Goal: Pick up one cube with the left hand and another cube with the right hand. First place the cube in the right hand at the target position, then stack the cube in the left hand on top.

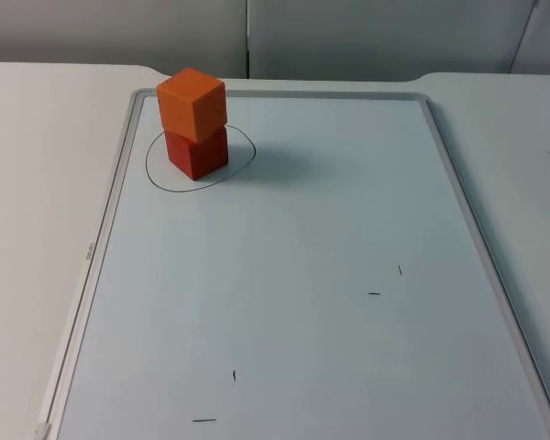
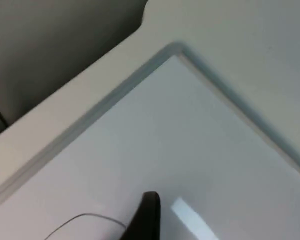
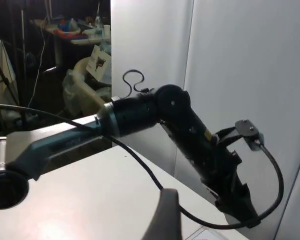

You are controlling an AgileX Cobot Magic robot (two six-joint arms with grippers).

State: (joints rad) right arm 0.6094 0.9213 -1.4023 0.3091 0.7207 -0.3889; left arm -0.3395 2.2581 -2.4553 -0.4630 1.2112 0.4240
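An orange cube [image 1: 192, 103] sits squarely on top of a red cube [image 1: 198, 153]. The stack stands inside a hand-drawn pen circle [image 1: 243, 165] at the far left of the whiteboard [image 1: 284, 275]. My left gripper [image 2: 146, 220] hovers facing the whiteboard's far right corner, holding nothing, with a piece of the pen circle [image 2: 85, 218] beside it. My right gripper [image 3: 165, 217] is raised over the white table and faces the left arm [image 3: 190, 127]; nothing is seen in it.
The whiteboard has a grey raised frame [image 1: 119, 183] and a few short pen marks [image 1: 374, 293]. White table [image 1: 37, 183] surrounds it, ending at the grey partition wall [image 1: 348, 37] behind.
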